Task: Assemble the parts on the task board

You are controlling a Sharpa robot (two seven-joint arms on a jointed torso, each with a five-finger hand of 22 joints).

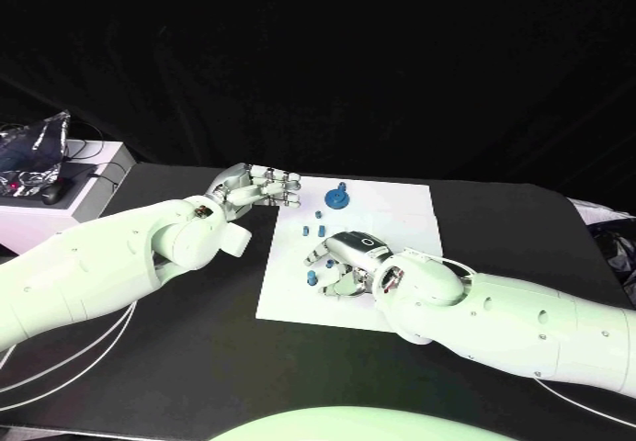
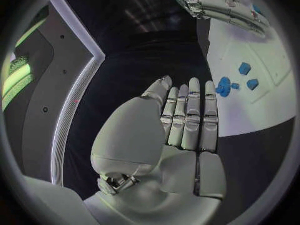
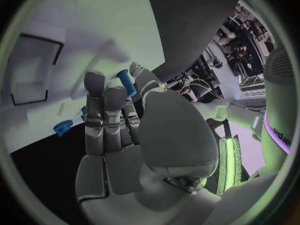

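The robot's right hand (image 1: 342,265) hovered over the flat white task board (image 1: 398,207), fingers held well above it. In the right wrist view a small blue cylindrical peg (image 3: 126,83) stood up between the thumb and the fingertips (image 3: 94,80) of that hand (image 3: 134,130), but the hand was not holding it. Small blue parts (image 1: 320,224) lay on the board just beyond this hand, and a larger blue round part with an upright stem (image 1: 339,197) stood farther off, near the board's far edge.

The left hand (image 1: 255,190) hovered beside the board's far corner, near the stemmed part. Its fingers (image 2: 190,112) were held straight and close together, palm flat, grasping nothing. From the left wrist, the stemmed part (image 2: 224,86) sat just past the fingertips.
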